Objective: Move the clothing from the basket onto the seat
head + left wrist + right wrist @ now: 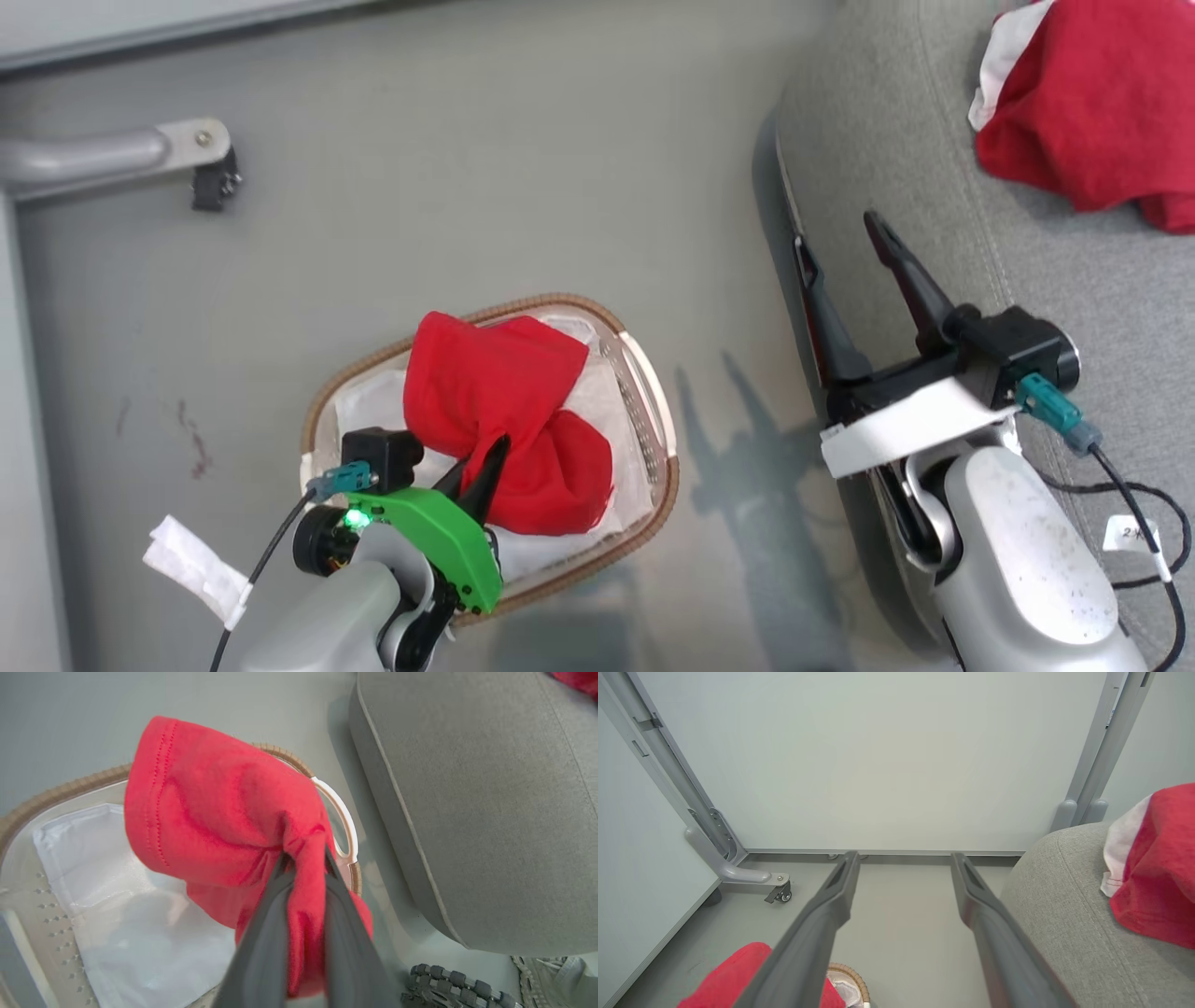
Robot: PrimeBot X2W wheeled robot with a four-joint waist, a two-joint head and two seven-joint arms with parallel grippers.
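Observation:
A red garment (pixel 504 411) hangs bunched over the white basket (pixel 653 420) with its brown woven rim. My left gripper (pixel 490 457) is shut on a fold of it, and the cloth (pixel 224 821) is pinched between the dark fingers (pixel 266 933) above the white liner (pixel 140 933). Another red garment with white trim (pixel 1092 103) lies on the grey seat (pixel 896 140) at the upper right. Over the seat's edge my right gripper (pixel 840 243) stands open and empty; its fingers (pixel 831 905) are spread wide.
A grey frame foot with a black caster (pixel 210 182) stands on the floor at the upper left. A wall panel (pixel 878 756) closes the far side. A black cable (pixel 1148 523) trails over the seat by my right forearm.

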